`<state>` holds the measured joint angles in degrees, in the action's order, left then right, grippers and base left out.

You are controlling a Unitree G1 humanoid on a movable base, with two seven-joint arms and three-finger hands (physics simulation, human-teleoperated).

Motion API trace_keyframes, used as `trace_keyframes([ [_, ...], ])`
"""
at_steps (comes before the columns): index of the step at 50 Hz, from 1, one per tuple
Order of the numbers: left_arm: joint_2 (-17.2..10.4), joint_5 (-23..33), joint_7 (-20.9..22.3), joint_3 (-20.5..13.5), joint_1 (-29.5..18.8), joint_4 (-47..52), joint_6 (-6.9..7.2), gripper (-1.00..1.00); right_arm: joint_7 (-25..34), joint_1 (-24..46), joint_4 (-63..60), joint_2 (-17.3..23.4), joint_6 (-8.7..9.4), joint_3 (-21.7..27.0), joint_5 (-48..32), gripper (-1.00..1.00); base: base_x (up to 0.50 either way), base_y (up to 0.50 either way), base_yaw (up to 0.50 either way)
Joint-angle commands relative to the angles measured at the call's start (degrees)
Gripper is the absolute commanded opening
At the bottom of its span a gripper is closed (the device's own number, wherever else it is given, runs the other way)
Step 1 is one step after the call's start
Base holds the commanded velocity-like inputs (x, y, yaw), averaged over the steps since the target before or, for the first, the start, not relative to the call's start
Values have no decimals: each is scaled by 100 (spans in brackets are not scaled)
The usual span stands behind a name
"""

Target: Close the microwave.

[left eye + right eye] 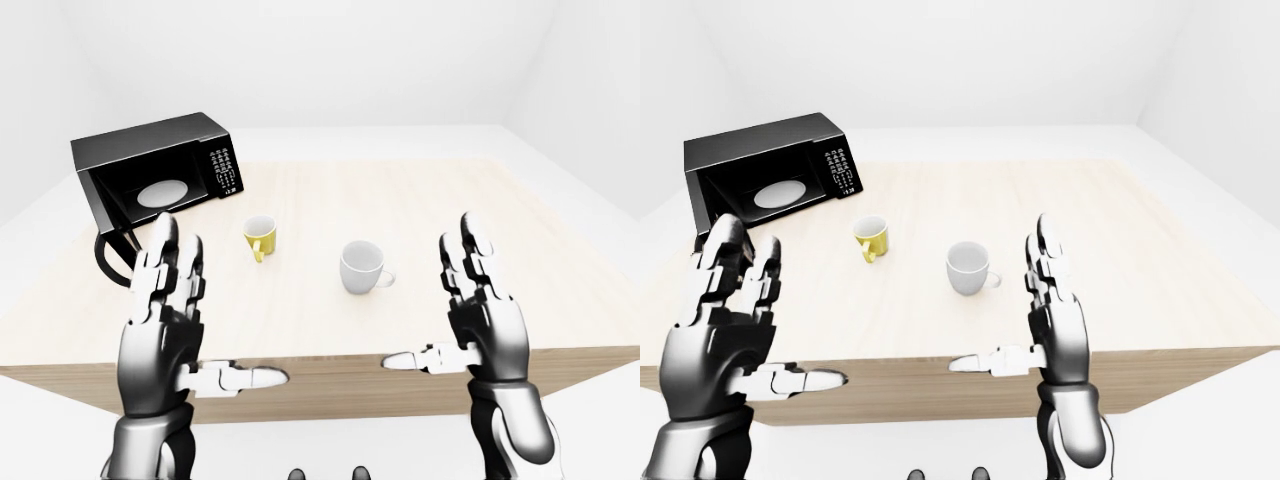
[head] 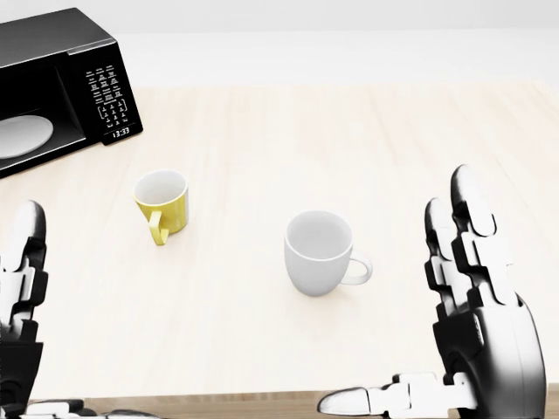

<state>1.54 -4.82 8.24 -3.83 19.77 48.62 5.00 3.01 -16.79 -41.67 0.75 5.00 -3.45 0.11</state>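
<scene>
Looking across a pale wooden worktop, I have both hands raised near its close edge, palms turned toward each other. My left hand has its fingers straight up and the thumb pointing inward, holding nothing. My right hand stands the same way, spread wide and empty.

The microwave sits at the worktop's upper left corner in the left-eye view, well apart from both hands. Its cavity is open, with the white turntable plate showing inside, and the keypad panel is on its right side. The dark door shows just above my left fingers, low at the worktop's left edge.

Between my hands and the microwave stands a yellow mug, upright, handle toward the bottom of the head view. A white mug stands to its right, handle pointing right, apart from it. The worktop's right half is bare wood out to its edges. Plain white walls and floor surround everything.
</scene>
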Motion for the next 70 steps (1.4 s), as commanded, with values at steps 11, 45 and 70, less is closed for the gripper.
trace_keyframes([
  [11, 18, -500, 222, -237, 866, 1138, 0, 100, -51, -786, -1830, 62, 0, -146, -47, 100, 0, 0, 0],
  [45, -147, -839, 198, -121, 1043, 1138, 0, 100, -208, -678, -1692, 47, 0, -151, -175, 100, 0, 0, 0],
  [70, -543, -1097, -136, -31, 1132, 1138, 0, 100, -219, -674, -1679, 32, 0, -161, -276, 100, 0, 39, 0],
])
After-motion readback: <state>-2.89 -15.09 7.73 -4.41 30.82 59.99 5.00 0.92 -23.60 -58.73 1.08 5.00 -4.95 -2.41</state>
